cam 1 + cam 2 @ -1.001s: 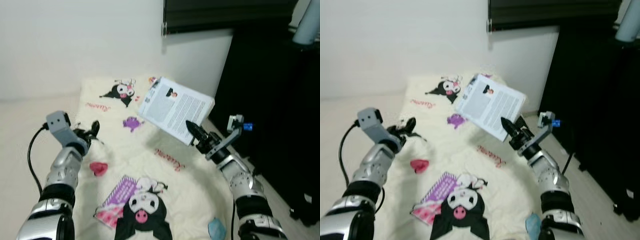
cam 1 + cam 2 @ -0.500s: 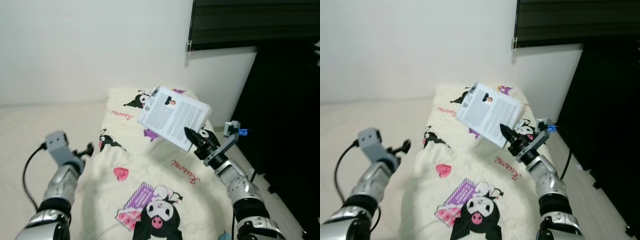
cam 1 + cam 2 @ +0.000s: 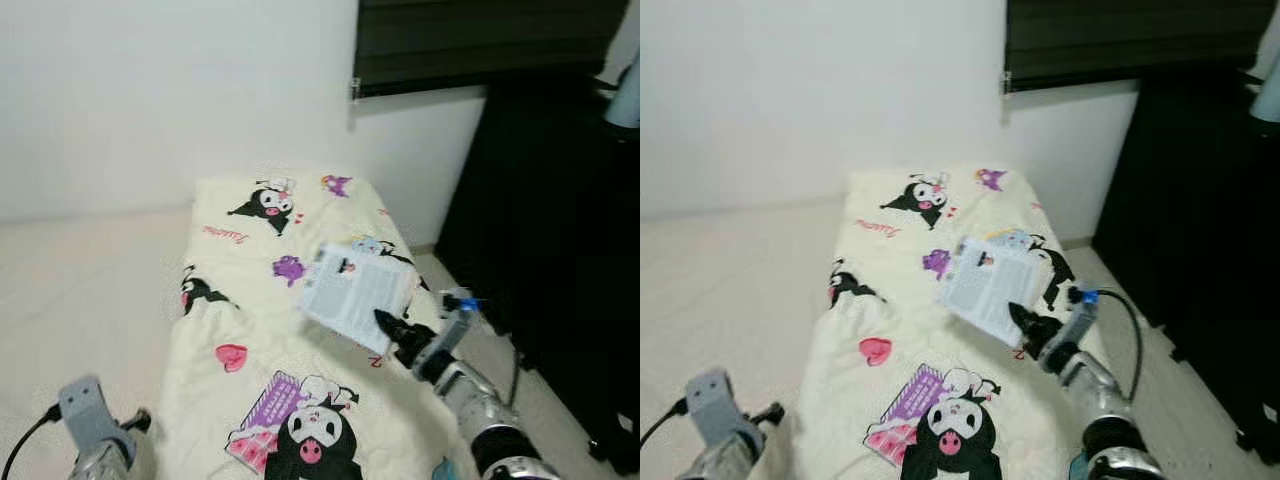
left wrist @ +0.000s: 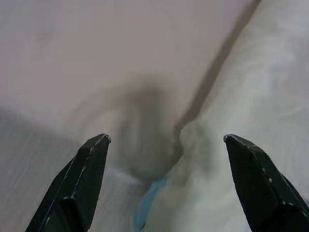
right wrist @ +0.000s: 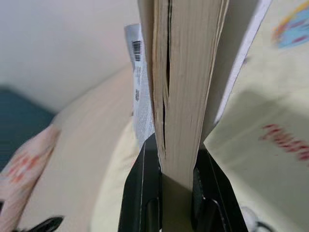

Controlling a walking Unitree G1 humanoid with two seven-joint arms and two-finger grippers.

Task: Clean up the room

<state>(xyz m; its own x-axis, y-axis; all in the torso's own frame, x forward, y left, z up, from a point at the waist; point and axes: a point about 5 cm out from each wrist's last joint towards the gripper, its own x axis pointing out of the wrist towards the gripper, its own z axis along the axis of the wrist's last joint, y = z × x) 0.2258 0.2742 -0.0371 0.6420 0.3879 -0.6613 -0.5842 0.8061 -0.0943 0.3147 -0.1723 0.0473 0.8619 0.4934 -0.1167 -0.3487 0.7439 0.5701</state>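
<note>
A white paperback book (image 3: pixel 352 291) with printed text on its back cover hangs low over the right side of the cream cartoon-print blanket (image 3: pixel 260 300). My right gripper (image 3: pixel 393 333) is shut on the book's lower edge; in the right wrist view its black fingers (image 5: pixel 143 186) clamp the page block (image 5: pixel 186 82). My left gripper (image 4: pixel 166 140) is open with nothing between its fingers, low at the left beside the blanket's edge, its wrist (image 3: pixel 88 412) at the bottom left of the head view.
A purple and pink printed design is printed on the blanket near the front. A black cabinet (image 3: pixel 540 250) stands at the right, a dark window blind (image 3: pixel 480 40) above it. A pale bed sheet lies to the left of the blanket.
The right arm has lowered the book closer to the blanket. The left arm has dropped toward the bottom left corner. The camera has shifted as well.
</note>
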